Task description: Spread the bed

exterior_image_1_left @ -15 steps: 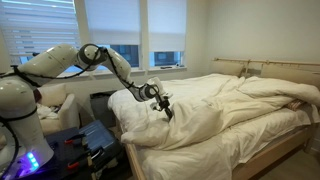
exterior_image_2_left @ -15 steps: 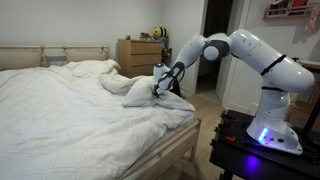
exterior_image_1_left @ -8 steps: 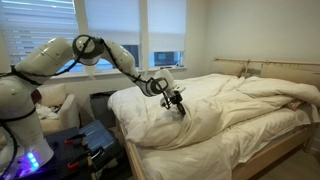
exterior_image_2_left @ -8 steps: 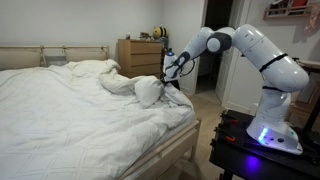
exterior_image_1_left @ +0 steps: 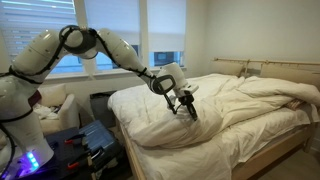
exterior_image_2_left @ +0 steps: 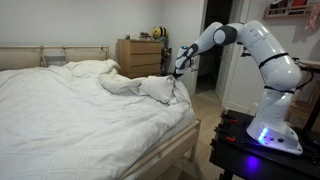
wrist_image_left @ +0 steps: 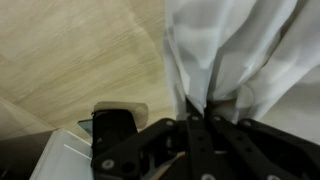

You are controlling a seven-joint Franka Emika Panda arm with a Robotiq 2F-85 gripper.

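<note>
Filling most of the room, the bed point(exterior_image_1_left: 272, 153) has a pale wooden frame, a rail headboard point(exterior_image_1_left: 268, 67) with hung beige cushions and white sheets. Its bulky white duvet point(exterior_image_1_left: 235, 105) lies rumpled in thick folds, heaped toward the headboard and bunched again near the foot. In an exterior view the bed's near half point(exterior_image_2_left: 178, 148) looks smoother, with the sheet hanging over the frame's side.

The gripper point(exterior_image_1_left: 189, 109) is clamped on a fold of the duvet near the bed's foot corner. The wrist view shows white cloth point(wrist_image_left: 240, 50) pinched tightly between the closed fingers point(wrist_image_left: 205, 105), hanging in pleats. In an exterior view the gripper point(exterior_image_2_left: 173, 80) holds that fold raised above the mattress edge, and the arm point(exterior_image_2_left: 250, 40) reaches in from beyond the bed's foot.

Past the foot edge lies open wooden floor point(wrist_image_left: 70, 50) — it is bare in the wrist view, directly under the held cloth. A small armchair point(exterior_image_1_left: 58, 106) sits off the bed's foot, under the window point(exterior_image_1_left: 130, 25). A wooden dresser point(exterior_image_2_left: 138, 56) stands against the wall past the bed's far side, and a dark doorway point(exterior_image_2_left: 215, 40) opens next to it — both well apart from the gripper.
</note>
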